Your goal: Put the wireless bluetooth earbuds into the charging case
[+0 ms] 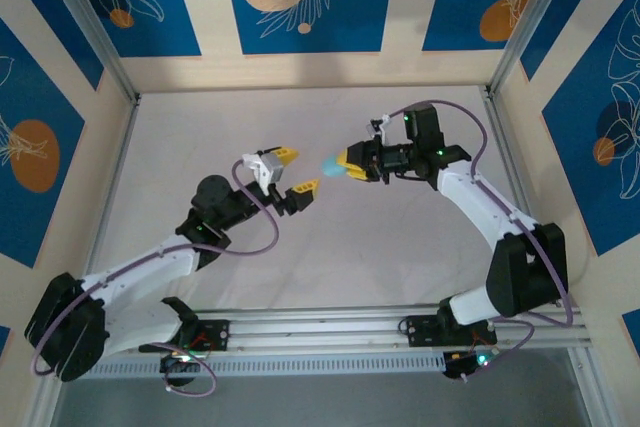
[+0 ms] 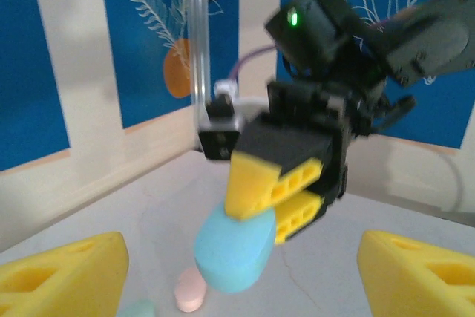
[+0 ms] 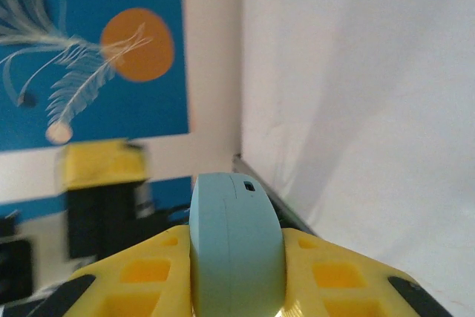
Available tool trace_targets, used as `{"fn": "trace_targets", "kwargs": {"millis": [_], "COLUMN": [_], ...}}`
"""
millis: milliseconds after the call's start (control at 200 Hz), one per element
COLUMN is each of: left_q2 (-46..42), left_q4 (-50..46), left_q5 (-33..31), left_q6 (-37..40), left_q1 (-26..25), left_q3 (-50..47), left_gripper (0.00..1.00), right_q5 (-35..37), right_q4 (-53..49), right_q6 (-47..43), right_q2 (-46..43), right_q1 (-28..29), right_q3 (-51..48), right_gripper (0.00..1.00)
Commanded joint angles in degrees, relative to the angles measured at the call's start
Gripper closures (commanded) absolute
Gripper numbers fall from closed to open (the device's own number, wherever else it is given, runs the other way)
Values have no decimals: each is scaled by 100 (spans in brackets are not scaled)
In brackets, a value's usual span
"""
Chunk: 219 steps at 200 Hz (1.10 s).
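Grip detail: right gripper [image 1: 347, 161] clenches the blue charging case [image 3: 236, 243], left gripper [image 1: 297, 171] hangs released just beside it; hold the case level while you fetch the pink thing [image 2: 189, 291] lying below it.

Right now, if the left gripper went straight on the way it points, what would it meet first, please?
Most likely the light blue charging case clamped in the right gripper, which sits dead ahead of the open left gripper; how far off is unclear.
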Motion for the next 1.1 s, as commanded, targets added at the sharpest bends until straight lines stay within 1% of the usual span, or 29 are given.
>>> {"fn": "trace_targets", "kwargs": {"millis": [0, 115, 280, 470, 555, 650, 775, 845, 1000, 1060, 1090], "left_q2": [-330, -465, -535, -585, -572, -572, -586, -597, -631, -620, -618], "left_q4": [-525, -891, -1093, -1164, -1171, -1169, -1209, -1240, -1290, -1283, -1291], "left_q5": [-565, -773, -847, -993, -1056, -1084, -1159, -1221, -1376, -1473, -1499], "left_q6": [151, 163, 188, 251, 251, 252, 277, 303, 350, 364, 374], "left_q1": [-37, -42, -42, -39, -43, -40, -41, -42, -39, -40, -30], "left_q3": [-22, 31, 73, 61, 49, 60, 61, 56, 41, 43, 40], "left_gripper": [19, 18, 17, 16, 16, 16, 15, 14, 14, 13, 13], "right_q5": [606, 869, 1085, 1594, 1645, 1609, 1779, 1952, 2596, 2881, 3009], "right_q4": [125, 499, 728, 749, 927, 1139, 918, 607, -121, -448, -604], "right_q6": [-105, -22, -34, -105, -16, 57, -89, -236, -640, -816, -903], "right_q2": [583, 1272, 2028, 2397, 2593, 2748, 2749, 2620, 2018, 1754, 1589], "right_q1": [30, 93, 246, 359, 342, 348, 369, 354, 275, 227, 177], "right_q3": [-297, -451, -258, -109, -117, -135, -116, -133, -249, -249, -245], "right_gripper": [79, 79, 79, 78, 77, 75, 70, 63, 38, 31, 29]}}
